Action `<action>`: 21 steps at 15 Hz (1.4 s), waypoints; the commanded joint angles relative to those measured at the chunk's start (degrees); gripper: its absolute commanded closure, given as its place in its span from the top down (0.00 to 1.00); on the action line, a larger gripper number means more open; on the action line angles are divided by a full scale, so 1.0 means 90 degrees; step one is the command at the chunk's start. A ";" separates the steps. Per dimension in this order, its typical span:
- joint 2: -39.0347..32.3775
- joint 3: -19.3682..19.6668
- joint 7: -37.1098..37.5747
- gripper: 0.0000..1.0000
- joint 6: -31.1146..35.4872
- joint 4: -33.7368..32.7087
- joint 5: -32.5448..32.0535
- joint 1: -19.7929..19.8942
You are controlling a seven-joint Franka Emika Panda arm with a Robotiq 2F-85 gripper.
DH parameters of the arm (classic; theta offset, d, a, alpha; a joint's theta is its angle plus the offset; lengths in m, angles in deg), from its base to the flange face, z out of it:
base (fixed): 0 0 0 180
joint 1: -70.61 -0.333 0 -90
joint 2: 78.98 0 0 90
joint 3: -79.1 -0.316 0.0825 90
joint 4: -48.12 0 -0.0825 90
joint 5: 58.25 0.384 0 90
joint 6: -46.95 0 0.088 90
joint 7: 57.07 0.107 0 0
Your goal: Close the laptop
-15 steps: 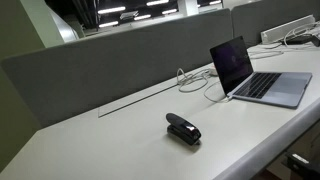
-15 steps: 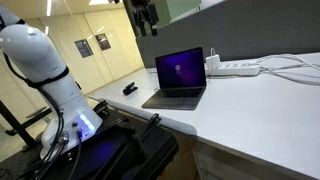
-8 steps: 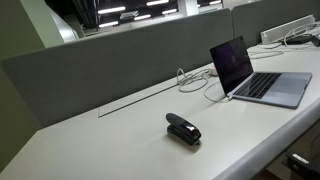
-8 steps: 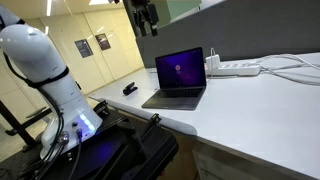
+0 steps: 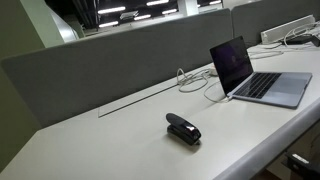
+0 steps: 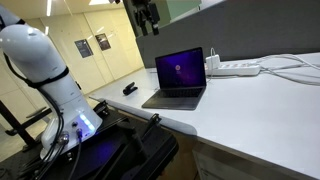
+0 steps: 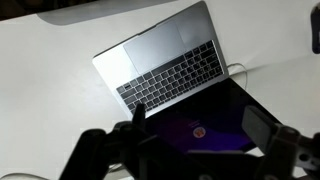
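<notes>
In an exterior view, the laptop (image 5: 250, 72) stands open on the white worktop (image 5: 110, 140). Its lid is upright and its back faces a grey partition (image 5: 120, 55). A small black stapler-like thing (image 5: 183, 129) lies well apart from it along the worktop.

In an exterior view, the fingers (image 6: 148, 20) hang high up, with the open laptop (image 6: 178, 78) well below them and clear of any touch. A white power strip (image 6: 235, 68) lies just behind the lid.

In the wrist view, the fingers (image 7: 92, 152) are spread wide and grip nothing. The laptop (image 7: 165, 65) lies beneath them, its dark screen showing between them and its keyboard farther out.
</notes>
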 commanded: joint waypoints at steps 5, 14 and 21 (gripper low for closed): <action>-0.0938 -0.0193 0.0119 1.00 0.2337 -0.0331 0.0006 0.0127; -0.2376 -0.0630 -0.0911 1.00 0.2212 -0.1263 -0.0604 -0.0155; -0.2402 -0.0746 -0.0782 1.00 0.2883 -0.1067 -0.0311 -0.0128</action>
